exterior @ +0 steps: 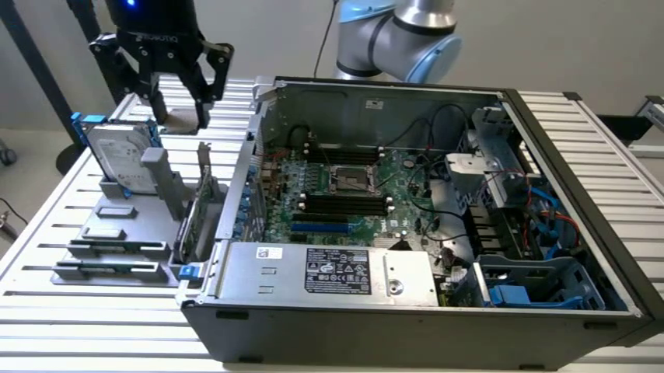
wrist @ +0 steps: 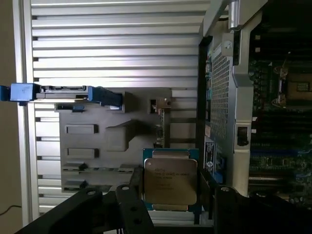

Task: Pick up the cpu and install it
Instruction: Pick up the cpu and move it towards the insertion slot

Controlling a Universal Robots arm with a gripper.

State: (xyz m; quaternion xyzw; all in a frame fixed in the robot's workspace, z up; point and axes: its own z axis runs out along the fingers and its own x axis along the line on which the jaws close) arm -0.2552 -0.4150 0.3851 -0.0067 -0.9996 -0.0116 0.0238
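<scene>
**Finding 1: grasp.** The fingers (exterior: pixel 158 99) are spread wide and pinch the cpu (wrist: pixel 170 181) by two opposite edges. In the wrist view a dark finger sits against each side of the chip, and its silver lid faces the camera. I judge the edge hold deliberate: it keeps pressure off the lid and leaves the underside free for seating.

**Finding 2: position of the part.** In the exterior view the fingers hang at about 10 o'clock from the open computer case (exterior: pixel 311 330), above the grey parts tray (exterior: pixel 114 233) and apart from it. The cpu is therefore aloft, neither in the tray nor in the machine.

**Finding 3: neighbours.** The hard drive (exterior: pixel 117 151) with blue rails stands on edge in the tray, at about 7 o'clock from the fingers and near them. I judge the raised height serves to clear it and the case wall.

**Finding 4: destination.** The socket (exterior: pixel 353 180) lies near the middle of the motherboard (exterior: pixel 343 214), at about 4 o'clock from the fingers and well apart, with the case wall between them. It looks unoccupied, but I cannot tell how its latch stands.

**Status.** The pick-up appears complete, and installation is not yet done. The slatted surface (exterior: pixel 83 326) carries both the tray and the case.
</scene>
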